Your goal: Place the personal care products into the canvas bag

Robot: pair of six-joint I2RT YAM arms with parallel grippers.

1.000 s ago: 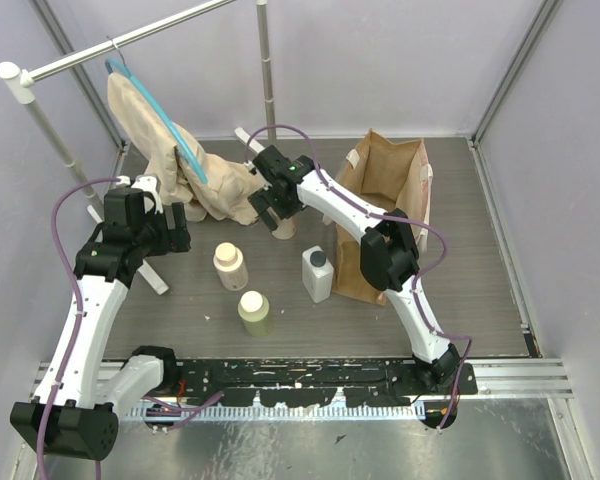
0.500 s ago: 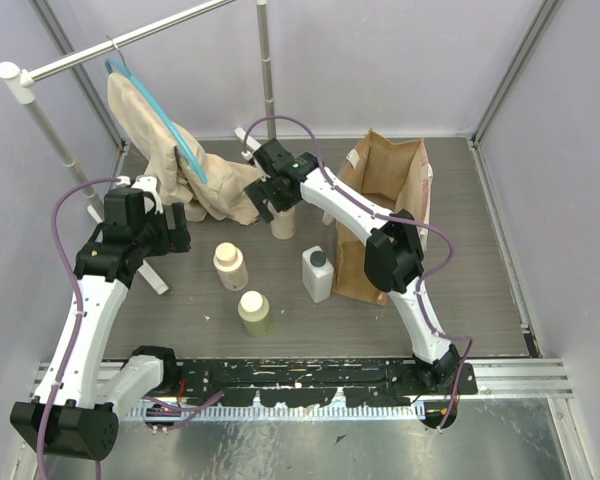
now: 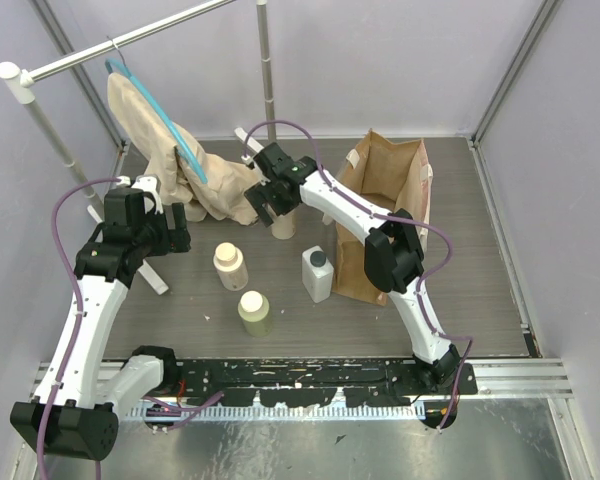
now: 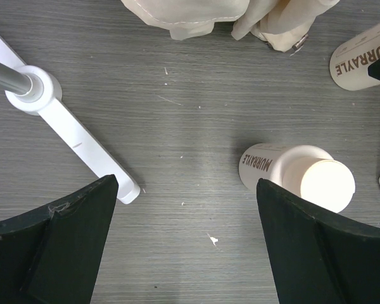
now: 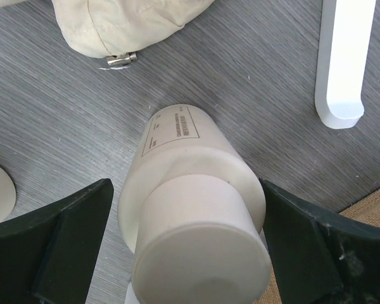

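Note:
My right gripper [image 3: 268, 205] is open and straddles the upper part of an upright cream bottle [image 3: 284, 226] at the back of the table. In the right wrist view [image 5: 185, 190] the bottle [image 5: 190, 209] fills the gap between the jaws, which do not press on it. My left gripper [image 3: 175, 236] is open and empty, left of a second cream bottle [image 3: 230, 266], which shows by its right finger [image 4: 297, 177]. A yellowish bottle [image 3: 255, 312] and a white rectangular bottle with a dark cap [image 3: 318, 275] stand nearer the front. The tan canvas bag [image 3: 385, 215] stands upright to the right.
A beige cloth on a blue hanger [image 3: 220, 185] hangs from a rack and drapes onto the table just left of the right gripper. The rack's white foot [image 4: 82, 149] lies by my left gripper; another white foot [image 5: 342, 63] and the bag's edge [image 5: 367, 202] are near the right gripper.
The right gripper drew back a little from the back cream bottle, then came down around it again. The left arm and the other bottles have not moved.

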